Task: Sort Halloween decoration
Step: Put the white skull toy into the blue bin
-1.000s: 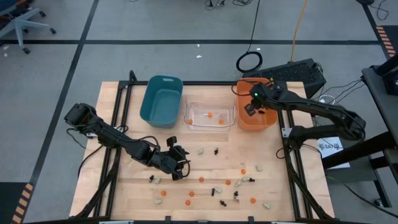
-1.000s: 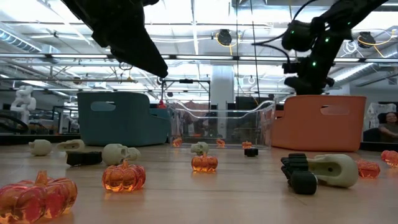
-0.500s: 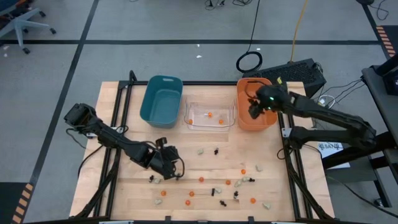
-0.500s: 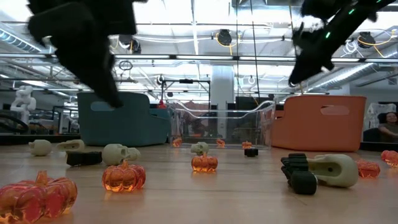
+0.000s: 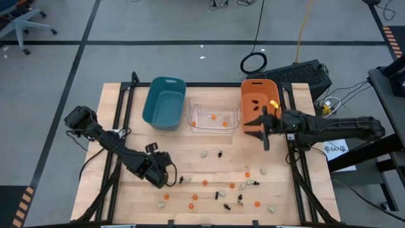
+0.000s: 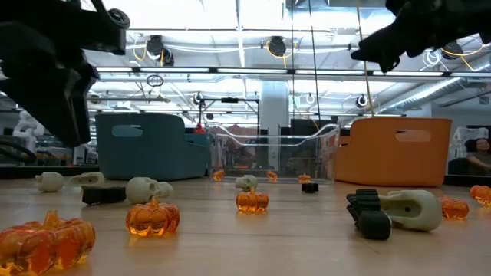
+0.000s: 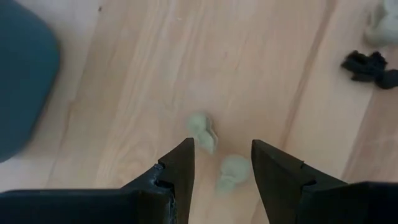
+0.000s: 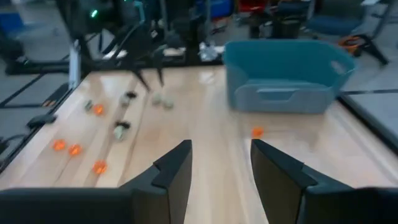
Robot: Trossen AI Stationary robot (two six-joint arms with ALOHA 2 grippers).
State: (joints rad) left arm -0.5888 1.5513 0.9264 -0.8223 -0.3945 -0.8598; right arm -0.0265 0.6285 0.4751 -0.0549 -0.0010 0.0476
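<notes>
Small orange pumpkins [image 5: 204, 182], black spidery pieces [image 5: 219, 152] and pale skull lumps [image 5: 204, 153] lie scattered on the wooden table's near half. My left gripper [image 5: 169, 179] is open, low over the table's near left. Two pale lumps [image 7: 200, 129] lie on the wood between and just beyond its fingers [image 7: 222, 149], untouched. My right gripper [image 5: 265, 145] is open and empty, above the table just in front of the orange bin [image 5: 256, 111]. It also shows in the right wrist view [image 8: 221, 155].
A teal bin [image 5: 164, 101], a clear bin [image 5: 214, 118] holding three orange pieces, and the orange bin stand in a row along the far edge. A black spidery piece [image 7: 370, 64] lies beyond my left gripper. Pumpkins [image 6: 152, 217] and skulls [image 6: 146, 188] dot the near side.
My right gripper has left its place over the orange bin, gone toward the table's near edge and turned; it now hangs in front of the bin. My left gripper has drawn back toward the table's left and near edges and come down over the pale lumps.
</notes>
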